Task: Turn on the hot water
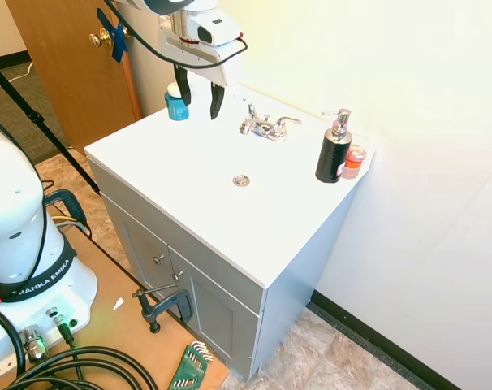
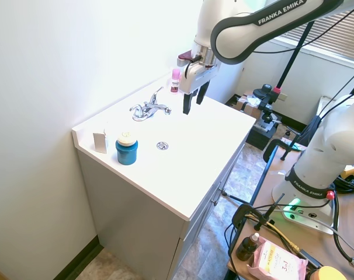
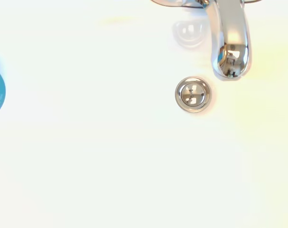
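First exterior view shows me the gripper [image 1: 200, 96] hanging above the back of the white surface [image 1: 189, 175], jaws spread wide with nothing between them. The faucet [image 1: 265, 126] sits at the rear of the basin, and its left lever [image 1: 250, 110] points up and back, well apart from my fingers [image 1: 217, 97]. The right lever [image 1: 287, 122] angles out toward the black soap bottle [image 1: 334, 149], which stands at the far corner just beside a small pink-capped jar [image 1: 354, 160]. A blue jar [image 1: 177, 102] sits on the other side, close behind the gripper. The drain [image 1: 242, 180] lies in front of the spout. In the wrist view I see the spout [image 3: 230, 42] from above with the drain just beside its tip.
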`<state>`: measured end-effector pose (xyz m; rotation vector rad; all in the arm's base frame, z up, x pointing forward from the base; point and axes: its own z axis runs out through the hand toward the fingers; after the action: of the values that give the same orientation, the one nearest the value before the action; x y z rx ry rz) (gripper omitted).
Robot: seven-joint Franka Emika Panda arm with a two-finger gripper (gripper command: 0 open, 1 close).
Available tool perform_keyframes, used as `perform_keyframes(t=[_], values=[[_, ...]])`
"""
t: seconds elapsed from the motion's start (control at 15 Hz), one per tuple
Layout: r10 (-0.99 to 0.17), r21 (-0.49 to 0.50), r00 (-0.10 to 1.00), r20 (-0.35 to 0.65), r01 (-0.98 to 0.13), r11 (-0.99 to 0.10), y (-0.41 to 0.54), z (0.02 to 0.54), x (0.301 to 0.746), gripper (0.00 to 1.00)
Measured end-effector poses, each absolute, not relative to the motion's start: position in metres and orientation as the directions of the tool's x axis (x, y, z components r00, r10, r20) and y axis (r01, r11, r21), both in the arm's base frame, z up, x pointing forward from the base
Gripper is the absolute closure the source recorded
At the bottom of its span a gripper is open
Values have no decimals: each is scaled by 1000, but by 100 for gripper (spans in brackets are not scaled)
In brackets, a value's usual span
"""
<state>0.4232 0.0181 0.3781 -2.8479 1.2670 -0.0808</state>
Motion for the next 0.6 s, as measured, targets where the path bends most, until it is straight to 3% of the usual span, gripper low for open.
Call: perform_keyframes(t=[0.2, 0.6], values=[[-745, -33, 663, 75, -745, -666, 17, 377, 426, 0], [-752, -46, 585, 305, -779, -625, 56, 352, 490, 0]])
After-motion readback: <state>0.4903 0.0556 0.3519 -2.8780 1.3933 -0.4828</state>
